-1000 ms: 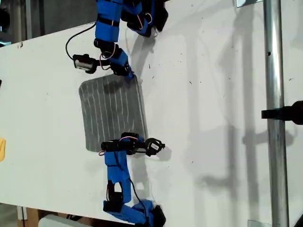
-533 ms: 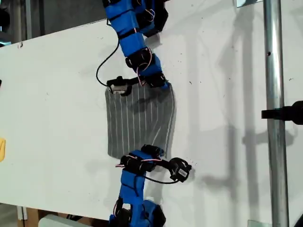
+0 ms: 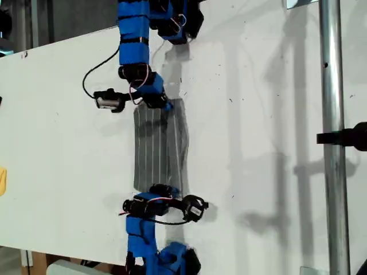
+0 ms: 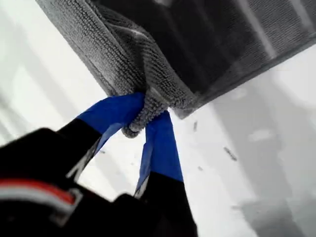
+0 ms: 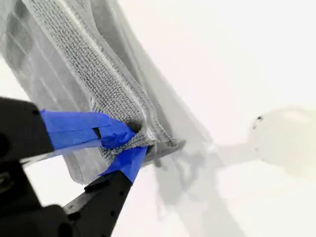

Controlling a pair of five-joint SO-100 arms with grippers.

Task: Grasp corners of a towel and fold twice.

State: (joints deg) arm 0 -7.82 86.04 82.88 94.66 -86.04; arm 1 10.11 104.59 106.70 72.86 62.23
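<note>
While both arms lean in over the white table, the towel lies between them as a narrow grey striped band. It runs from the arm at the exterior view's top to the arm at the exterior view's bottom. I cannot tell from the wrist views which of these two arms is which.

In the first wrist view, my first tool is closed on a bunched corner of the towel. Its blue-taped fingers pinch the cloth from both sides, and doubled layers of fabric hang above the table.

In the second wrist view, my second tool is likewise clamped on a corner, with a fold of towel rising from between its fingers.

Around the work, a metal pole runs down the exterior view's right side, well apart from the towel, and it carries a black clamp. A small yellow thing shows at the exterior view's left edge. A black cable loops beside the top arm. Nothing lies on the towel itself.
</note>
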